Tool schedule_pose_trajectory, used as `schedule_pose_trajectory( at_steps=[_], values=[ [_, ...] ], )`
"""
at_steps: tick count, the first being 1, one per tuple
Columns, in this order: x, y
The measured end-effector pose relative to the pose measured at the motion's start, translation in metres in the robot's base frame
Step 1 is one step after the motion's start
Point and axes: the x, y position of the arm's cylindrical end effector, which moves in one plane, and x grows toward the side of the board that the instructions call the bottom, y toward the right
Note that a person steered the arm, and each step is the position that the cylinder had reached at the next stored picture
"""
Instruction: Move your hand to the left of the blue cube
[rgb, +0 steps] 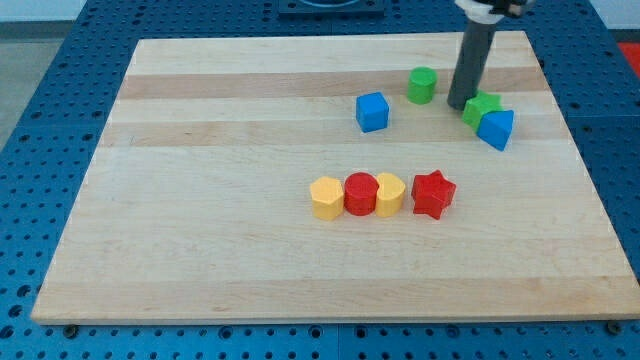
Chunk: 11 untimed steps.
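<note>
**The tip is on the wrong side of the blue cube**

The blue cube (372, 111) sits far back on the counter (200, 220), a bit right of the middle. My tip (458, 105) is well off to its right, between the green cylinder (423, 85) and the green star (482, 107). This tool is just a rod, with nothing to open or close. The job is not done: the tip must get to the cube's left side.

A pale wooden board (250, 240) made of glued lengthwise strips, some lighter and some more tan, fills most of the view. It lies on a blue metal perforated table (60, 90) dotted with regular rows of small holes, visible along every edge. The light is even and soft, with faint shadows.
</note>
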Motion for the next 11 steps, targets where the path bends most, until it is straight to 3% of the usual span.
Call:
schedule_pose_trajectory(
  at_steps=[4,8,9,11],
  values=[
    [0.000,0.014],
    [0.106,-0.139],
    [0.111,-0.164],
    [0.074,-0.181]
  ],
)
